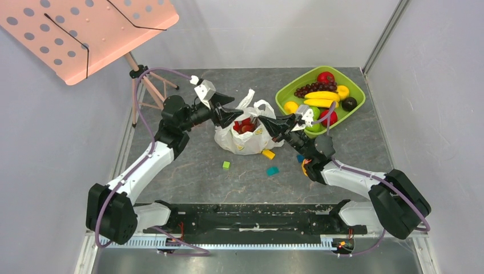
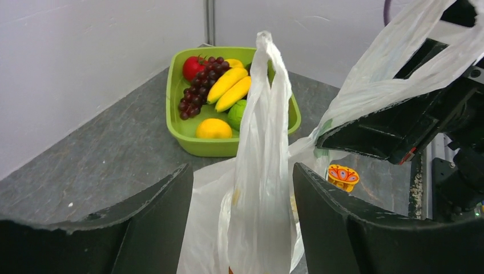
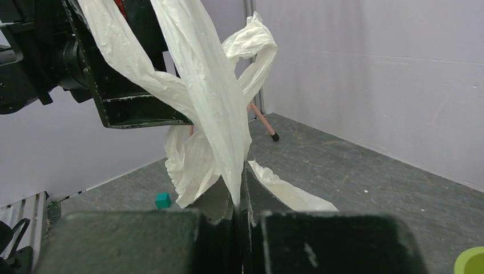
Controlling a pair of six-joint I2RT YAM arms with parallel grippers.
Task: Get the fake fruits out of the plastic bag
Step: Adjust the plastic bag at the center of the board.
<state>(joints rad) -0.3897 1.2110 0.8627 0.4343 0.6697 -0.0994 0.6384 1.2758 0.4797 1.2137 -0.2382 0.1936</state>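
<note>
One grey table (image 1: 188,171) carries everything, with a pink perforated stand (image 1: 85,28) at its far left corner. Both arms reach inward to the table's middle. A green tray (image 2: 173,108) sits at the far right, holding bananas, grapes and other fruit, just beside the bag (image 1: 240,142). The bag lies at mid-table between the two grippers, its mouth facing up. The left gripper (image 2: 241,171) is at the bag's left side with its jaws spread wide; one handle loop stands upright between its fingers (image 2: 154,222), and contact cannot be confirmed. The right gripper (image 3: 240,197) is clamped tight on a strip of the bag at its right side. The fake fruits (image 1: 245,127) show red inside the mouth. Yellow (image 1: 267,154), teal (image 1: 273,170) and green (image 1: 226,165) blocks lie near the bag, on its near side.
</note>
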